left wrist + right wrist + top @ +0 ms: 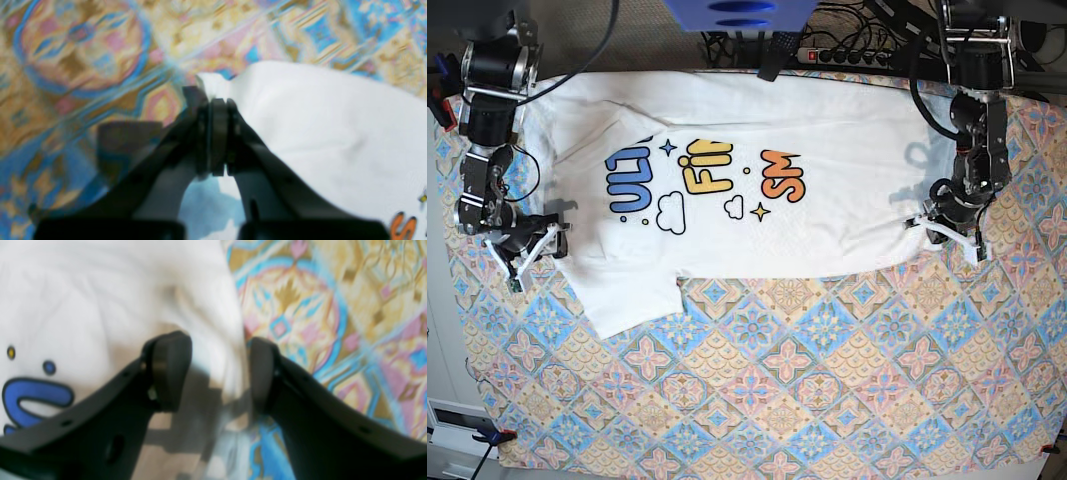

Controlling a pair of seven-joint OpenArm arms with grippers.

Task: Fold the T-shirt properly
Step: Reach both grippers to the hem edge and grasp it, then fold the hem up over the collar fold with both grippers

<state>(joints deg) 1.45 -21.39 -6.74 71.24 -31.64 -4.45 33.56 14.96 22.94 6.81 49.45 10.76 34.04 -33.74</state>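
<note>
The white T-shirt (837, 235) lies partly folded, its far side over part of the print, across the far half of the table, with one sleeve sticking out at the near left (627, 300). My left gripper (924, 222) is at the shirt's right edge. In the left wrist view it (218, 101) is shut on a corner of the white cloth (317, 126). My right gripper (549, 243) is at the shirt's left edge. In the right wrist view it (220, 371) is open, and the edge of the shirt (83, 306) runs between its fingers.
The table carries a patterned blue, yellow and pink cloth (777, 390). A power strip and cables (827, 52) lie beyond the far edge, with a blue object (737, 12) at the top. The arm bases stand at the far left and far right corners.
</note>
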